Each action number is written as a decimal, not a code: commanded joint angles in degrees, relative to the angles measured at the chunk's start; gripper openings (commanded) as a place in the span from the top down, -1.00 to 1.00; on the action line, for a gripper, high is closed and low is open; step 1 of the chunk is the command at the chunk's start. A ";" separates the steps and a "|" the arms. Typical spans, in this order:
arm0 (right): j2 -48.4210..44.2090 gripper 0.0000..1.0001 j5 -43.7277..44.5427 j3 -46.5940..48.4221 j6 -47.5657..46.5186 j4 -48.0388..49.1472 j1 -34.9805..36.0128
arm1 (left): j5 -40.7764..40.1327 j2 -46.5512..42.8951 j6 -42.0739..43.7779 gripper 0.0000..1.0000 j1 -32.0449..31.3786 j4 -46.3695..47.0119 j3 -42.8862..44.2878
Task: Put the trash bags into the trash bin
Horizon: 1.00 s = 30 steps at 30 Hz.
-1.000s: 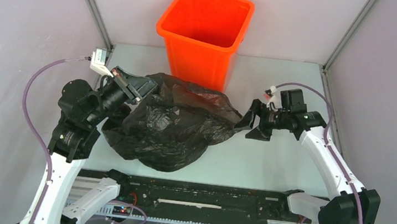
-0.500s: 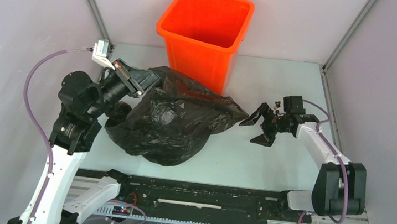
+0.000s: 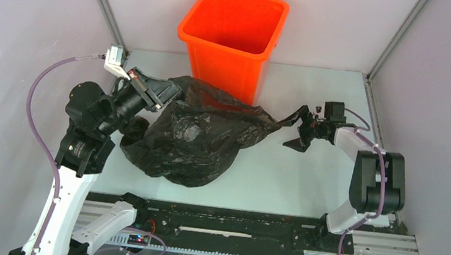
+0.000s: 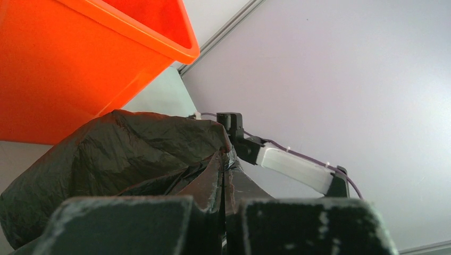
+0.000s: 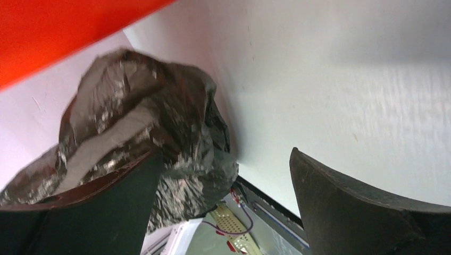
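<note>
Gathering wrinkly black plastic bag (image 3: 196, 138) before tall orange plastic bin (image 3: 222, 70), with left gripper (image 3: 166, 93) pinching film, right gripper (image 3: 284, 134) spread beside it; next, probably: clamp, lift over rim.

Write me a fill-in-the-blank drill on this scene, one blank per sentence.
1. The trash bin is coloured ____.
2. The left end effector is ____ on the trash bag.
3. The right end effector stands ____, gripping nothing.
Missing words: orange; shut; open.
</note>
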 commanded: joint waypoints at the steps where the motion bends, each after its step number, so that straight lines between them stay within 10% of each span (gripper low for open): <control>1: 6.58 -0.96 -1.63 4.86 2.33 4.62 1.47 | 0.64 -0.71 1.25 1.00 0.19 0.00 3.09; 24: 9.94 0.03 -1.07 1.29 6.44 21.33 13.69 | -1.93 -6.59 -5.94 1.00 0.21 -1.40 -5.47; 30: 10.65 1.00 0.26 0.33 10.44 22.62 16.64 | -2.04 -7.25 -5.97 1.00 0.25 -5.25 -5.37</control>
